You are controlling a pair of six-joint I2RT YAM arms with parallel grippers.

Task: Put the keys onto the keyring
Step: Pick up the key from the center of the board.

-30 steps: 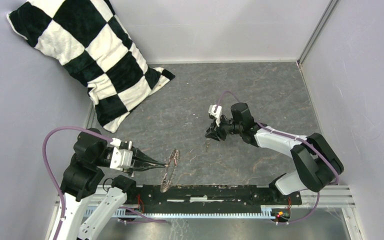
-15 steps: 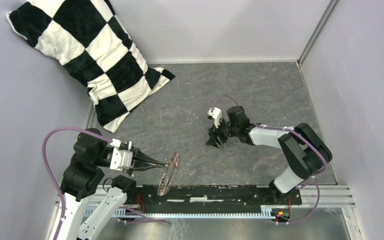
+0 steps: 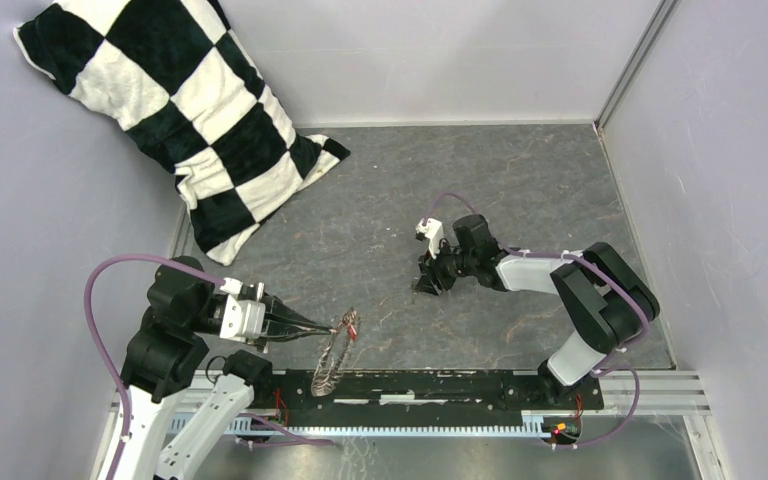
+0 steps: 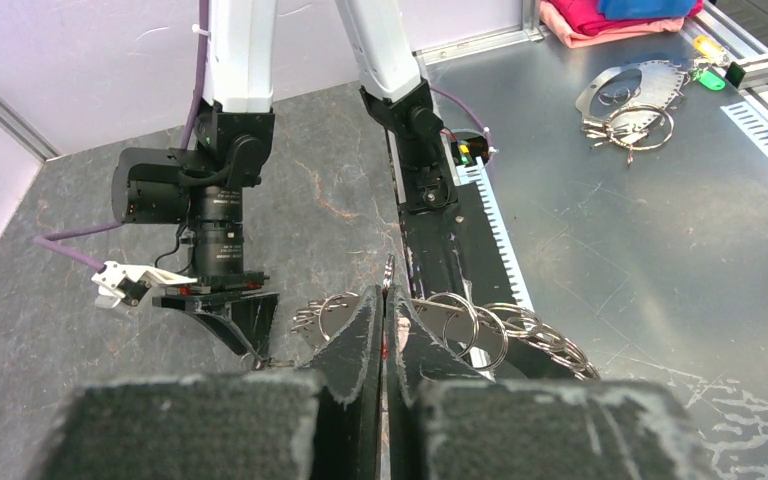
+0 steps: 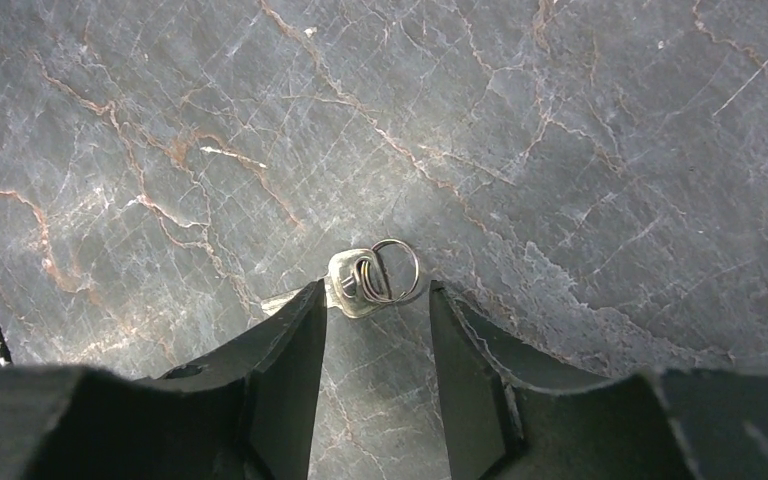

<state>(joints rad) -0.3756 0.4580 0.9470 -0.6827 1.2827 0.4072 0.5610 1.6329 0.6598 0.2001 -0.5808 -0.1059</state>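
2 grippers are at work. The left gripper (image 4: 384,330) is pinched tight on the keyring (image 4: 530,332), which hangs low and left of centre in the overhead view. The right gripper (image 5: 375,292) stands spread either side of the key (image 5: 350,280), which lies mid-frame on the grey table (image 5: 560,150).

The white-shelled left arm (image 3: 175,345) and right arm (image 3: 532,272) are jointed with bulky black housings, trailed by thin purple cables (image 3: 88,300), and tipped with matte black wedge-shaped plastic fingers (image 5: 285,350).
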